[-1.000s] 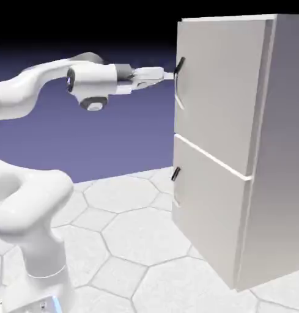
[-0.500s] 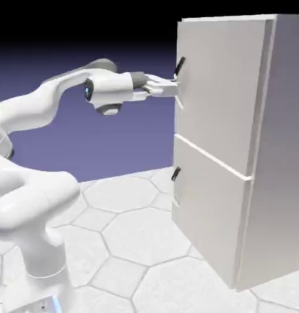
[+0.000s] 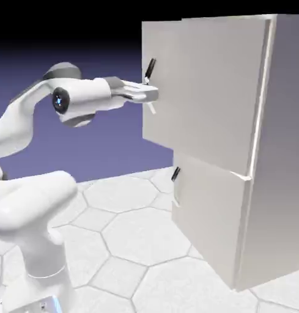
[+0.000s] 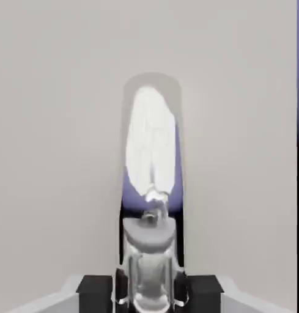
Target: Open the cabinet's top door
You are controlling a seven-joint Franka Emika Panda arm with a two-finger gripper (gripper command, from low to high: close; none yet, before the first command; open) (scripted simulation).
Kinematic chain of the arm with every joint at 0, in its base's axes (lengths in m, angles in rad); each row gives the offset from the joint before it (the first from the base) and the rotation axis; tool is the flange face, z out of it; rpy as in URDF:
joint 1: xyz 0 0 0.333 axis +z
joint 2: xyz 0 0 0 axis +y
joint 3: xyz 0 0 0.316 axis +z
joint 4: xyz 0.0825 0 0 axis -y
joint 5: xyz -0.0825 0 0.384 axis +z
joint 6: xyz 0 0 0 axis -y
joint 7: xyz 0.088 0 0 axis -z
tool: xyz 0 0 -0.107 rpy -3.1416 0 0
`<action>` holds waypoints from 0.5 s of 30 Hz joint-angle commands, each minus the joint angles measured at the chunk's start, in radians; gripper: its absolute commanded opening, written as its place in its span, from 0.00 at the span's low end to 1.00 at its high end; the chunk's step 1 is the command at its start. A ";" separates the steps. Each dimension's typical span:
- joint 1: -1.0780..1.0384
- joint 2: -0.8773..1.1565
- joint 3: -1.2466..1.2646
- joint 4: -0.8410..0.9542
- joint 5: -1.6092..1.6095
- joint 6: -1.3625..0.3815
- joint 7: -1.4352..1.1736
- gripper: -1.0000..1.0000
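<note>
The tall light-grey cabinet (image 3: pixel 280 153) stands at the exterior view's right. Its top door (image 3: pixel 200 92) hangs partly swung out, the free edge well off the cabinet front. My gripper (image 3: pixel 153 95) is shut on the door's bar handle (image 3: pixel 150 72) at that edge, and the arm reaches in level from the left. In the hand view the shiny handle (image 4: pixel 151 153) runs up the middle between my dark fingertips (image 4: pixel 95 287), against the flat grey door panel (image 4: pixel 54 122).
The shorter lower door (image 3: pixel 206 214) is closed, with its own dark handle (image 3: pixel 175 174) at its left edge. The white hexagon-patterned floor (image 3: pixel 127 238) lies under the arm. The robot's base (image 3: pixel 35 244) fills the lower left.
The gripper closed on the top door's handle and pulled back to the left. The door has swung out from flush to partly open.
</note>
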 commanded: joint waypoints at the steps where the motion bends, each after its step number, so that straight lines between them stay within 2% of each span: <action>1: 0.012 0.001 -0.036 -0.018 -0.021 -0.028 -0.018 0.00; 9: 0.054 0.031 -0.326 -0.101 -0.225 -0.216 -0.129 0.00; 15: -0.153 -0.010 -0.397 -0.120 -0.215 -0.469 -0.119 0.00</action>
